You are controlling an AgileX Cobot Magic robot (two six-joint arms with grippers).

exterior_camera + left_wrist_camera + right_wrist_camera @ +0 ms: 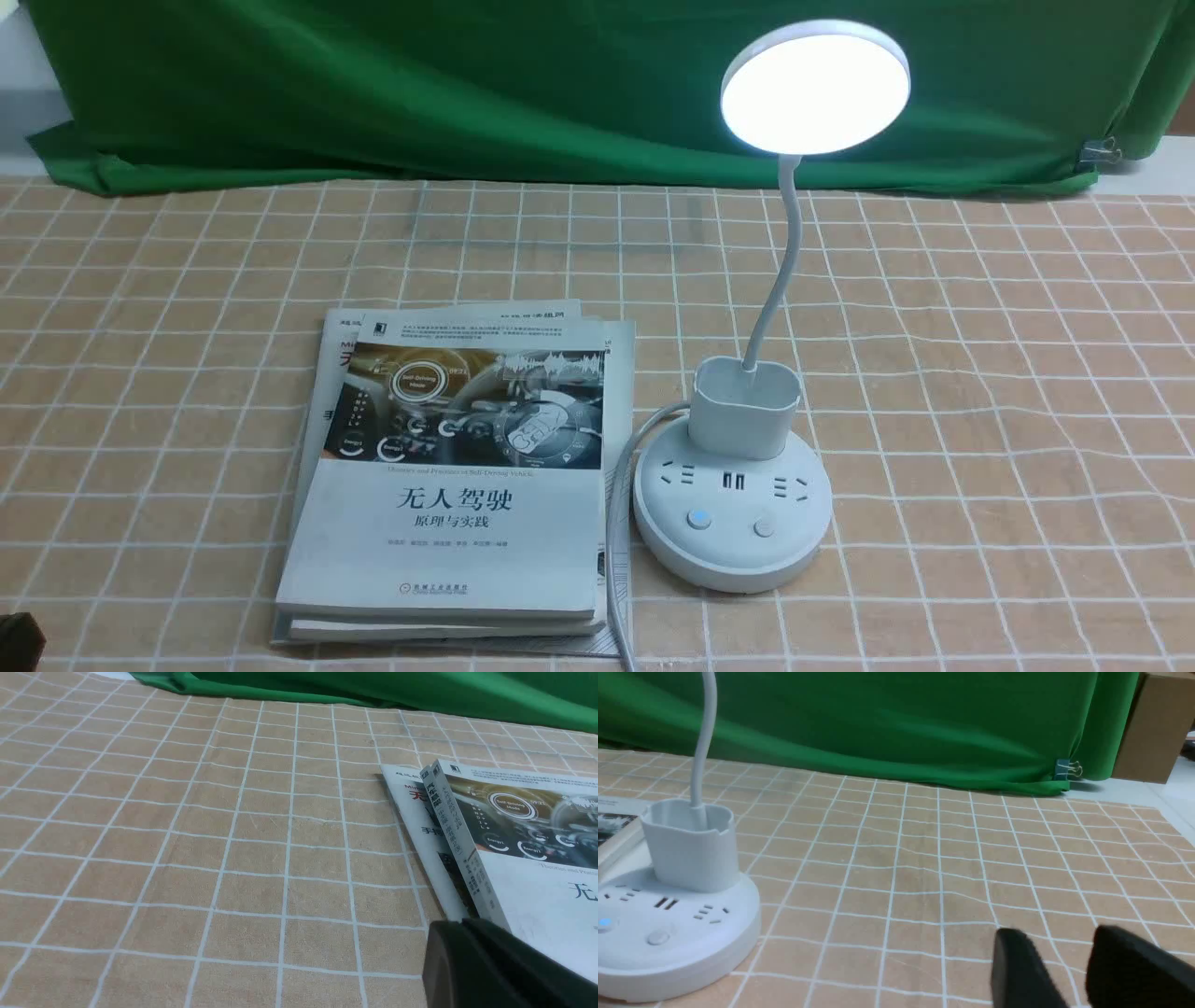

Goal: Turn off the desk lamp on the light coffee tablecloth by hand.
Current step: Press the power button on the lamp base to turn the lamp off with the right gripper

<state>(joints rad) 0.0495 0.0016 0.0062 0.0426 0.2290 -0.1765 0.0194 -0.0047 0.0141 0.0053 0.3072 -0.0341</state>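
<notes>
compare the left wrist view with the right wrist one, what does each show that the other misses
Only left wrist: the left claw, and the cover and spine of the books. Only right wrist: the lamp, its base with buttons and cup, a clip, a cardboard box, the open right claw. Both: the tablecloth, the green backdrop, and an edge of the books.

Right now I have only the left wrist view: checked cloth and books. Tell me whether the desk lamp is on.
Observer: Yes: on the white gooseneck desk lamp, the flat round disc head glows brightly.
Operator: Report its buttons.
Observer: Of two round buttons on the round white base, the left button glows blue.
Operator: Give me the right pincer.
Observer: The right pincer is open, above the tan grid-lined tablecloth, apart from that base.
</notes>
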